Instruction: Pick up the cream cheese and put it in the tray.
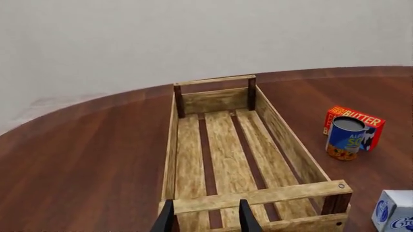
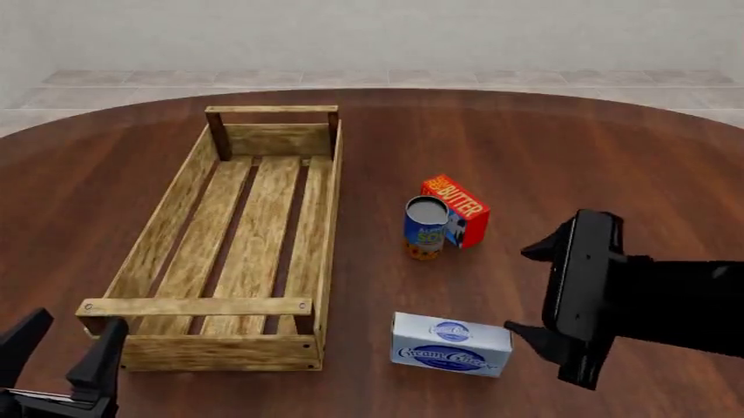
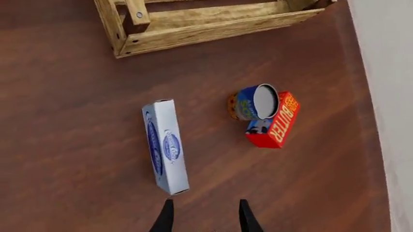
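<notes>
Right gripper [image 2: 525, 291]: fingers are seen spread apart with nothing between them; it is held just beside the right end of the cream cheese [image 2: 451, 344], apart from it, with the black arm body behind it reaching off the front view's right edge.
Left gripper [image 2: 64, 347]: 2 dark fingers are seen spread and empty at the near left corner of the tray [image 2: 159, 233], low in the front view.
Cream cheese: the white-and-blue box is found on the table [image 2: 581, 148], outside the tray, just past the tray's near right corner and directly ahead of the right gripper's fingertips in the right wrist view [image 3: 165, 146].
Tray: the long slatted wooden crate is laid lengthwise away from the arms, beyond the left gripper; nothing is seen inside it [image 1: 226, 159].
Other things: a blue can [image 2: 426, 227] is stood upright farther out from the right gripper, with a red-orange butter box [image 2: 462, 207] touching or just behind it; both are well apart from the cream cheese and off the line between box and tray.
Obstructions: only bare table is seen between the cream cheese and the tray's near end bar.
Hidden or cut off: the left arm is cropped by the frame bottom; in the left wrist view only a corner of the cream cheese [image 1: 393, 210] is shown; the can's label cannot be read.
</notes>
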